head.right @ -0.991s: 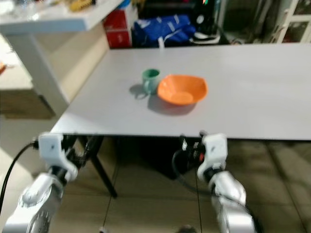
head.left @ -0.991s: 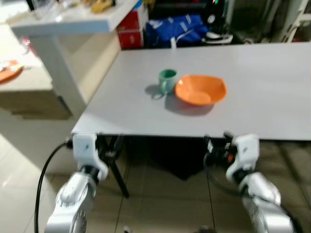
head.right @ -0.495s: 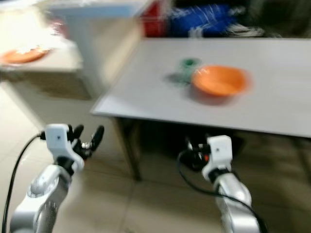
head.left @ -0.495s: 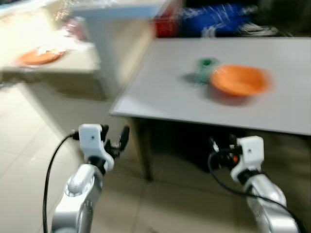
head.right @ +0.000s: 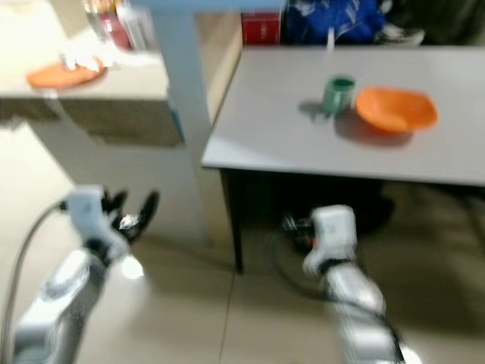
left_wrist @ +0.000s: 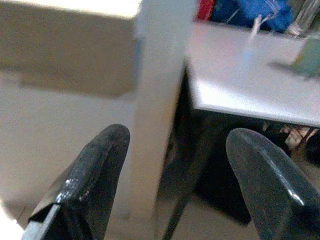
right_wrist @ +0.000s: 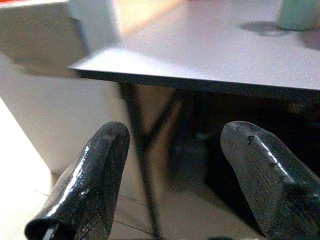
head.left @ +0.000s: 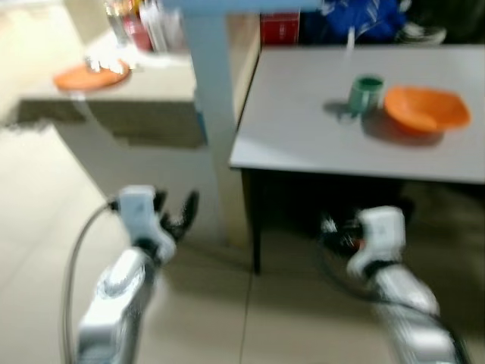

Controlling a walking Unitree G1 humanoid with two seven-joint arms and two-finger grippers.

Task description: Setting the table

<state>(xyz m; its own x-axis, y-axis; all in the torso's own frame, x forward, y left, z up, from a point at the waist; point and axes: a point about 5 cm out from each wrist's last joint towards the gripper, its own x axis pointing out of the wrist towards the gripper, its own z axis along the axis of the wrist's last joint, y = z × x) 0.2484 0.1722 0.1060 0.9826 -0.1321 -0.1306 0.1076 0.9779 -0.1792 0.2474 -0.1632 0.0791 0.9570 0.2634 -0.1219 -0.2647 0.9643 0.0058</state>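
Nearest, over the tiled floor: left end effector and right end effector, both released, fingers spread wide, grasping nothing, held short of the front edge of the grey tabletop. Further back on that tabletop, toward its far right: small green ceramic mug just beside shallow orange plastic bowl. Far left, on a beige counter: flat orange plate, blurred.
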